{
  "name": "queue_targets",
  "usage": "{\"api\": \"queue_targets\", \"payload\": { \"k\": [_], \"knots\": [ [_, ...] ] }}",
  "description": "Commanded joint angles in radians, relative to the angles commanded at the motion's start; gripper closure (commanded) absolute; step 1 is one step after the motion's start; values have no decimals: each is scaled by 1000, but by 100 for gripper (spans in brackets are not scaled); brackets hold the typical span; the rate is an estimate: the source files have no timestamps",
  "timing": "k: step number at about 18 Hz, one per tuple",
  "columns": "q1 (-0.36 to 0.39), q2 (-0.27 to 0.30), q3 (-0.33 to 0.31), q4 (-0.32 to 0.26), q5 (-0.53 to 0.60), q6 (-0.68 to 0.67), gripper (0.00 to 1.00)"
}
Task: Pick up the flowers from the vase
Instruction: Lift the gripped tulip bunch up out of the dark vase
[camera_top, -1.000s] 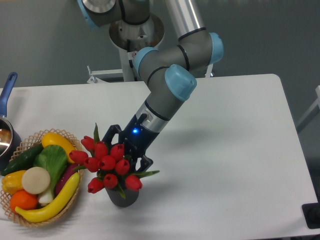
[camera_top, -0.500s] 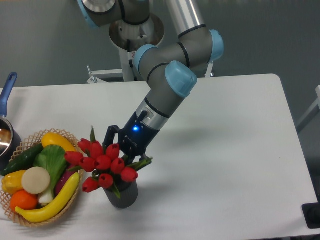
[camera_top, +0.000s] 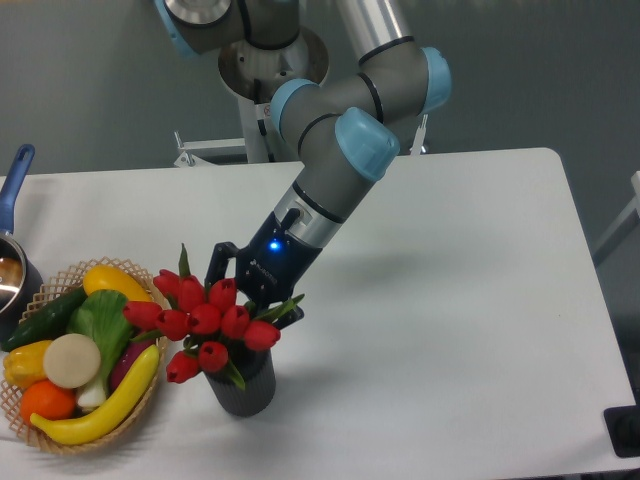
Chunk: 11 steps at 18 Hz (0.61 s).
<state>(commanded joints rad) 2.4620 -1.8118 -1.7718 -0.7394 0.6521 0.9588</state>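
The bunch of red tulip buds w/ green stems and narrow leaves (camera_top: 205, 322) sits directly above the small dark grey ribbed cylindrical pot (camera_top: 243, 388), wider than it, buds fanning out to the pot's left and up. Stems' lower ends are hidden behind the buds and pot rim, so can't tell if they're inside the mouth or just clear of it. One narrow leaf sticks up at the top left of the bunch, another pokes out to the right.

The black two-finger gripper (camera_top: 252, 292) comes down at a slant from up and right of the pot, on a grey arm w/ light-blue joint caps (camera_top: 335, 165). Blue light glows on the wrist. The fingers reach into the back of the bunch, just above the pot's rim; buds cover the tips, so whether the jaws pinch the stems or stand apart can't be told.

Left of the pot, just beside it, a round woven wicker basket (camera_top: 62, 443) holds yellow, green, orange and white fruit & veg. Further left, at the table edge, a pan w/ blue handle (camera_top: 15, 177). All stand on the white table (camera_top: 450, 300).
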Motion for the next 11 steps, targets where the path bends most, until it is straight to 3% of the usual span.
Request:
{"api": "queue_targets", "payload": {
  "k": [11],
  "knots": [
    [43,28,83,2,-62,-161,51]
  ]
}}
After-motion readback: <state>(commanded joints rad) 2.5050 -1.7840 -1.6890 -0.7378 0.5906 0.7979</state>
